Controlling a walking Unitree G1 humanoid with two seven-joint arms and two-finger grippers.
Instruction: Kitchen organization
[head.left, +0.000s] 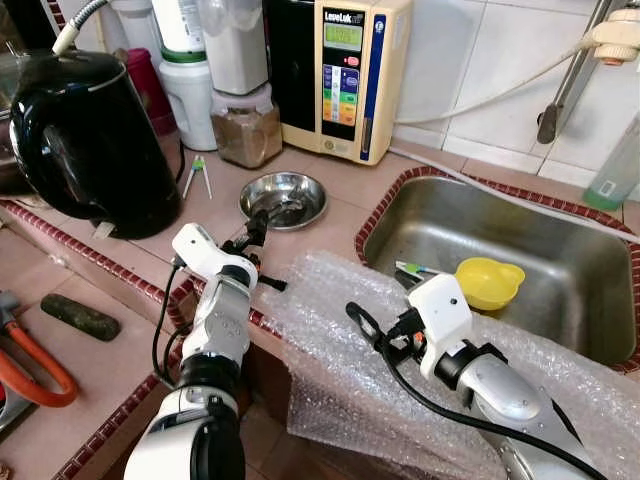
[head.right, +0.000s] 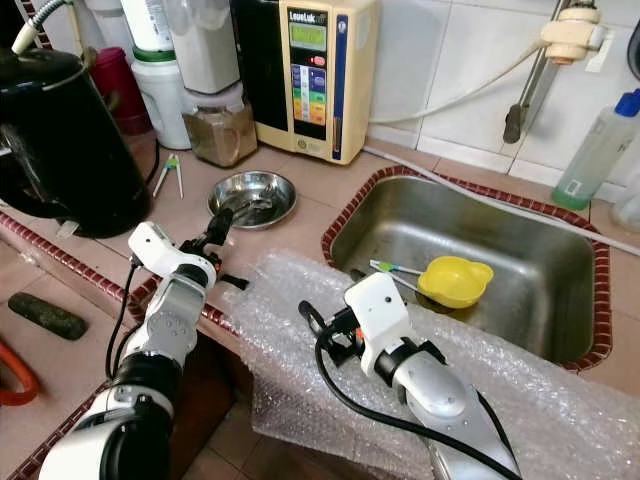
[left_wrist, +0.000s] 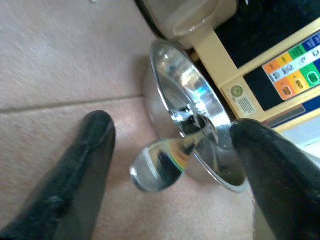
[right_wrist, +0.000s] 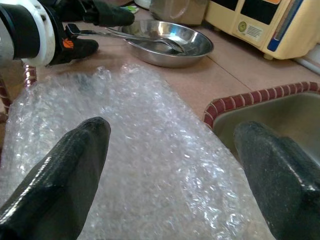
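Reaching toward the steel bowl (head.left: 284, 198) at the middle of the left eye view, the left gripper (left_wrist: 172, 165) has its two black fingers (left_wrist: 82, 165) spread apart, one on the bench (left_wrist: 55, 60) side and the other over the bowl's near rim. A spoon (left_wrist: 160, 165) lies between them, its rounded end hanging out past the rim and its other end resting inside the bowl. Nothing is pinched yet; the fingers look placed to close on the spoon or the rim, which I judge to be the step in hand.

Lower in the frame, the right gripper (right_wrist: 170, 170) hovers with its fingers released, wide apart, over a sheet of bubble wrap (head.left: 330, 330) draped across the bench's front edge and hanging down off it. It holds nothing.

Room is tight at the upper left: the black kettle (head.left: 90, 140) stands near the bowl, and jars and a water machine (head.left: 340, 75) line the wall behind. To the right, the tiled lip of the sink (head.left: 560, 260) borders the wrap; a yellow scoop (head.left: 487, 281) sits in the basin. Open bench lies between bowl and sink.
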